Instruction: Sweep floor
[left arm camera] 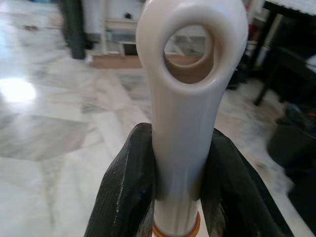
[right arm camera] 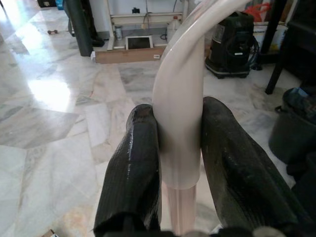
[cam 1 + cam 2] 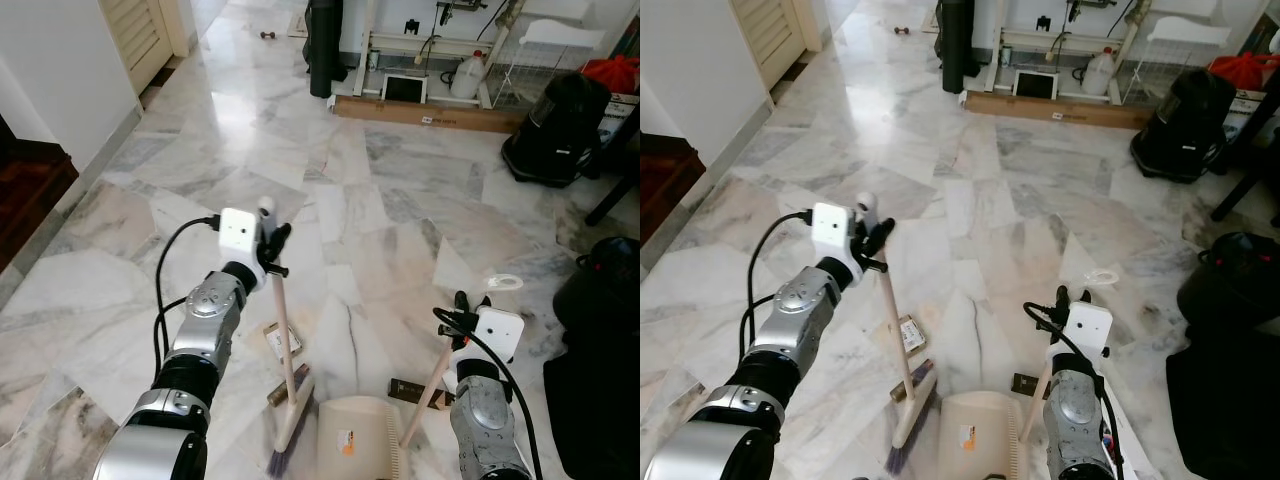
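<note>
Fingers of the left gripper (image 3: 270, 243) are clamped on the top of the broom (image 3: 288, 380), whose long handle stands nearly upright, leaning slightly, with its head and purple bristles down on the marble floor (image 3: 380, 190). Just beside it lies the beige dustpan (image 3: 358, 438), its handle slanting up to the right gripper (image 3: 462, 308), whose fingers pinch it.
</note>
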`<state>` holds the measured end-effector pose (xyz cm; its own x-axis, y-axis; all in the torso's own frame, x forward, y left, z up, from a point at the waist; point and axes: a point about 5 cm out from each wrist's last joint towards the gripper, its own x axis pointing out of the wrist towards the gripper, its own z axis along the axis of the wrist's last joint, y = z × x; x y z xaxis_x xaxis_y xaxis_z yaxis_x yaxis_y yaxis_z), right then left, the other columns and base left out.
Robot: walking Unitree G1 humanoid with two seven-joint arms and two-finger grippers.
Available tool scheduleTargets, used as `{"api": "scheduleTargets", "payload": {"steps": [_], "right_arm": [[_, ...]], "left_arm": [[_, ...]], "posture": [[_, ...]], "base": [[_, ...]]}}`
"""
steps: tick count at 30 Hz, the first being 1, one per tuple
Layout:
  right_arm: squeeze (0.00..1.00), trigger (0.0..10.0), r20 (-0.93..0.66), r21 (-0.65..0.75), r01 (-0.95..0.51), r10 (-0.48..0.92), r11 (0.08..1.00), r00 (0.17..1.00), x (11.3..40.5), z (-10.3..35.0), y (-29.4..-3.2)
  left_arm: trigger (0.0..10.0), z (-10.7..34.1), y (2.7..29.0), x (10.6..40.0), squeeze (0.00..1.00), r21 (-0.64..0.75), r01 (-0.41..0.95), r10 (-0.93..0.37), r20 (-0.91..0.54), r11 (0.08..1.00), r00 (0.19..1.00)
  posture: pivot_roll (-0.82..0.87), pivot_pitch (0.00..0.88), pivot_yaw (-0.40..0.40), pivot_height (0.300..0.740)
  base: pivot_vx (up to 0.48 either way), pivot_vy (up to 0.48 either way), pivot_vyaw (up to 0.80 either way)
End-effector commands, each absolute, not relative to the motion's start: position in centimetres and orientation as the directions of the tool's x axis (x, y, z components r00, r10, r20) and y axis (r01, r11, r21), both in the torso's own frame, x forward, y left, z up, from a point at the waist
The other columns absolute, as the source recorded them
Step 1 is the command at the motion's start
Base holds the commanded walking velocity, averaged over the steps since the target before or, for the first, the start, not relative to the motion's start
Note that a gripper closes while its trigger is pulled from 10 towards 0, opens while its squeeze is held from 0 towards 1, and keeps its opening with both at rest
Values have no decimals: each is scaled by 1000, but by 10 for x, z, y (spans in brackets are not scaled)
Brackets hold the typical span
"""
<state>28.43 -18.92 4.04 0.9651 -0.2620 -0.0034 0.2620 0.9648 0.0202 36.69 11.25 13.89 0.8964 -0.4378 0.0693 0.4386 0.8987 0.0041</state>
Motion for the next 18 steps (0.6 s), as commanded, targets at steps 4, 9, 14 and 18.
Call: {"api": "scheduleTargets", "payload": {"steps": [4,9,14,18], "right_arm": [[0,10000,8,19,273,-274,962,962,282,40,-192],[0,10000,6,18,273,-273,962,962,283,40,-192],[0,10000,3,17,268,-268,963,963,284,40,-191],[0,10000,2,10,268,-268,963,963,284,39,-191]], "left_arm": [[10000,151,114,368,0,-59,476,-467,121,877,876],[10000,181,127,370,0,-158,440,-393,258,884,882],[10000,213,134,366,0,-191,462,-373,368,866,852],[10000,251,146,358,0,-179,425,-293,493,887,819]], "posture": [[74,201,-17,740],[78,193,-19,740],[87,183,-20,740],[96,167,-20,740]], "base": [[0,0,0],[0,0,0],[0,0,0],[0,0,0]]}}
